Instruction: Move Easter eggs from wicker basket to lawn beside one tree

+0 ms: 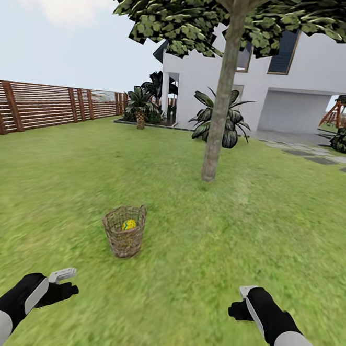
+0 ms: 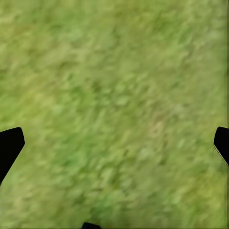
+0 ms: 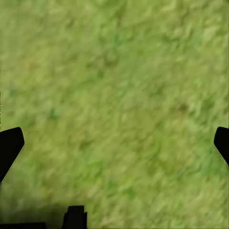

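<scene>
Both arms reach forward, low over the lawn. The left end effector and right end effector hover with fingers spread, empty. Ahead stands the wicker basket, an Easter egg inside, the tree beyond.

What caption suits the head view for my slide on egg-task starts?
Wicker basket holding an Easter egg stands on the lawn before the tree, both grippers open.
</scene>
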### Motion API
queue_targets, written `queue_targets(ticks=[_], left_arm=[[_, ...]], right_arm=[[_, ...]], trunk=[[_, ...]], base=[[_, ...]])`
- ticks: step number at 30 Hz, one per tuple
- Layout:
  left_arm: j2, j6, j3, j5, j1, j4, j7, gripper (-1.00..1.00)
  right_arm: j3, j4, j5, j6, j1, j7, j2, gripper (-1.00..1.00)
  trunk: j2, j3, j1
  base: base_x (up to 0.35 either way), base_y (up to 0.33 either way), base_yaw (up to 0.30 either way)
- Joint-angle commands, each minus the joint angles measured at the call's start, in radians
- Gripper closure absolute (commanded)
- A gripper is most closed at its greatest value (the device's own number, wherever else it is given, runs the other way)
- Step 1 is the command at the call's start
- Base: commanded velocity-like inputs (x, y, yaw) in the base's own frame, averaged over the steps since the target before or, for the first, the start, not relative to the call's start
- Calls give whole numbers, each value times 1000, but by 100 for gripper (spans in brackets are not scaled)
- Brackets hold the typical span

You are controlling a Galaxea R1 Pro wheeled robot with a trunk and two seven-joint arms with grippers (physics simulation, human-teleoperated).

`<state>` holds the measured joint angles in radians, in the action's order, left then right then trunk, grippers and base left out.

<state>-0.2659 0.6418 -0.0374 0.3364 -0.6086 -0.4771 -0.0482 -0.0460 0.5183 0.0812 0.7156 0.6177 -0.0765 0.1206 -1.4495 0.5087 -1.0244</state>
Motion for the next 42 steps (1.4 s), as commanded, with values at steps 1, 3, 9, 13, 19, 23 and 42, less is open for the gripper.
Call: queue_targets(ticks=[1,3,9,13,19,23,42], left_arm=[[0,6,-4,-2,0,-1,-4,-100],[0,5,-4,-2,0,-1,-4,-100],[0,5,-4,-2,0,0,-4,-100],[0,5,-5,-2,0,0,-4,-100],[3,5,-5,-2,0,0,-3,-100],[4,5,-6,-2,0,0,-3,-100],[30,5,-4,-2,0,0,-2,-100]], right_arm=[[-5,2,9,5,0,-8,1,-100],[-5,2,9,5,0,-7,1,-100],[-6,2,9,5,0,-7,1,-100],[-6,1,9,5,0,-6,1,-100],[-4,2,8,5,0,-6,1,-100],[-4,2,8,5,0,-6,1,-100],[-3,2,8,6,0,-6,2,-100]], trunk=[[-1,1,-1],[-1,1,-1],[-1,1,-1],[-1,1,-1],[-1,1,-1],[-1,1,-1],[-1,1,-1]], base=[[336,75,0],[336,84,0],[336,98,0],[336,101,0],[336,98,0],[336,85,0],[336,28,0]])
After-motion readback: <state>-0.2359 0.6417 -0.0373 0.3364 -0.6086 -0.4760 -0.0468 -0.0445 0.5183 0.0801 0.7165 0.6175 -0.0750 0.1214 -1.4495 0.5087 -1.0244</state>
